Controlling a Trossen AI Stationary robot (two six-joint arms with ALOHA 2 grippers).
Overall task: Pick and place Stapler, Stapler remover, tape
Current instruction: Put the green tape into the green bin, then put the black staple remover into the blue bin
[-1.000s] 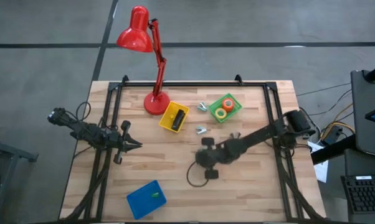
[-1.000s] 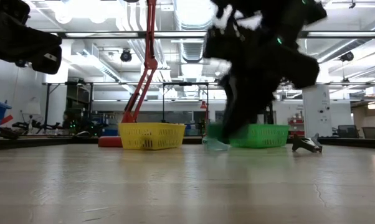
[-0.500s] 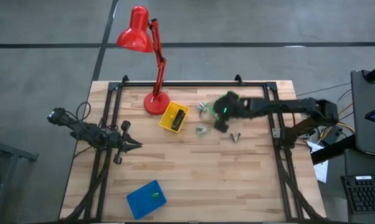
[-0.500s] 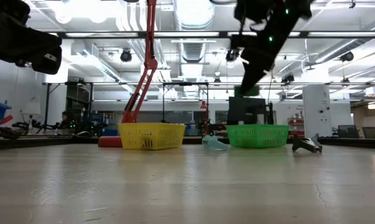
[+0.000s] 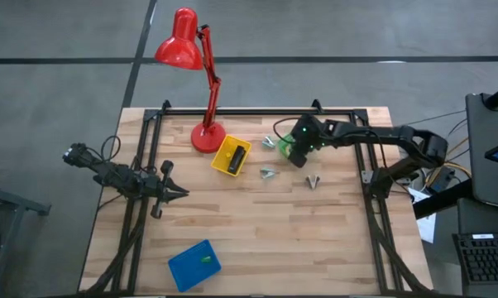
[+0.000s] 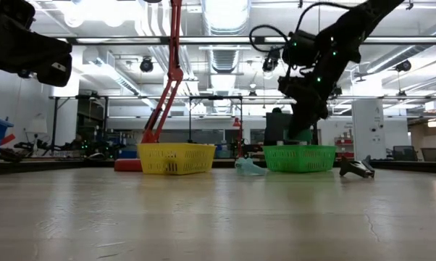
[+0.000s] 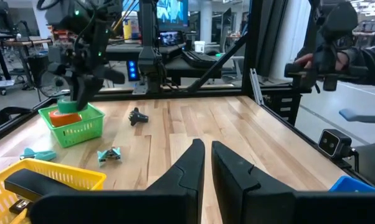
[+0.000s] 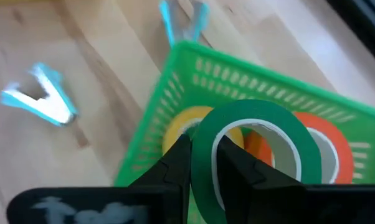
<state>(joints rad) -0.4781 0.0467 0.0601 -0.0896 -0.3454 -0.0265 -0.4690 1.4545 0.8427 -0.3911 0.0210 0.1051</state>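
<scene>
The right pincer [image 8: 203, 163] pinches the green tape roll [image 8: 256, 152] by its rim directly above the green basket [image 8: 175, 112], positioned to drop it beside the yellow and orange rolls inside, while the left pincer [image 7: 205, 163], pressed nearly together, waits far from the basket.

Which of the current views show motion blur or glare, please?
Right wrist view: the staple removers smear with motion blur, while the green tape in the right gripper stays fairly sharp. Low view: ceiling lights glare white. High view: evenly lit, sharp.
</scene>
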